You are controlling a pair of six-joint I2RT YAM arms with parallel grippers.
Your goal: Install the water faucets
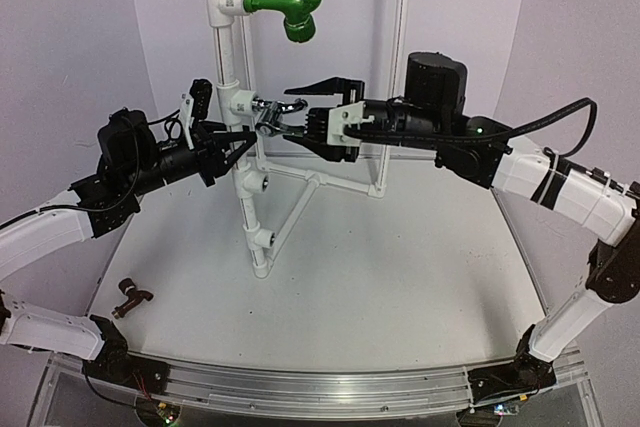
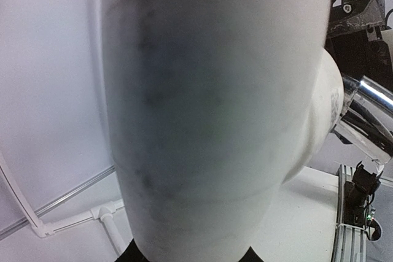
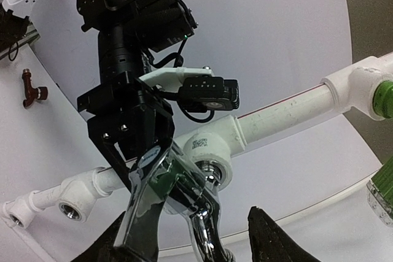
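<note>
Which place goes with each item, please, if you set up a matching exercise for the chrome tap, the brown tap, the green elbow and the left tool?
Things:
1. chrome tap
2. brown tap
3. green elbow
4. left tool

Places:
A. lying on the table, near its left edge
B. clamped on the upright white pipe
C. at the pipe's top fitting
D. at a middle fitting, between the open fingers of the right tool

Pairs: 1-D, 2-A, 3-C, 4-B.
</note>
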